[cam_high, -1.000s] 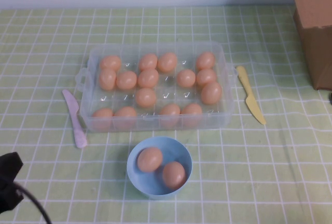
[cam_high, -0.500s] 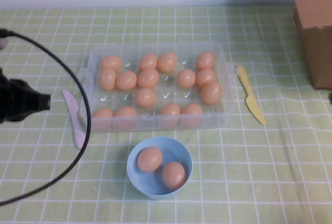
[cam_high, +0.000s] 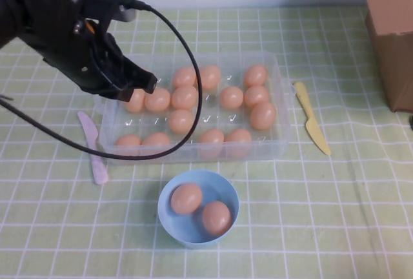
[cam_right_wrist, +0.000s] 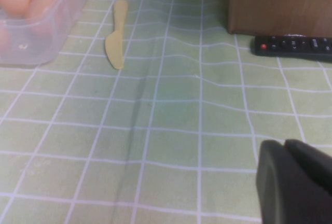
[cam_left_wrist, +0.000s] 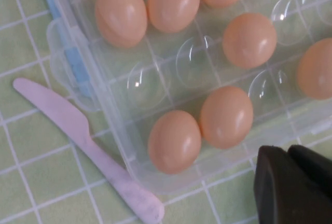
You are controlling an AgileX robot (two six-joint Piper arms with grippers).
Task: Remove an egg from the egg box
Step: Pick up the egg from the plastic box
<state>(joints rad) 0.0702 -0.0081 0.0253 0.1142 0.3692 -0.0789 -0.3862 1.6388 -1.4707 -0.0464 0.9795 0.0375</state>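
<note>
Swung up from the near left corner of the tabletop (cam_high: 361, 214) to above the egg box's (cam_high: 281, 108) left end; left tool (cam_high: 132, 85) now over the far-left eggs (cam_high: 135, 100), cable looped across the box front.

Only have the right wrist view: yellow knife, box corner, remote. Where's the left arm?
Observer: The left gripper hovers over the left end of the egg box; the high view shows the arm covering that end.
Operator: Any eggs out already?
Observer: A blue bowl in front of the box holds two eggs.
Operator: Does my right gripper show in the high view?
Observer: No. The right gripper, over the cloth near the remote, is outside the high view.
</note>
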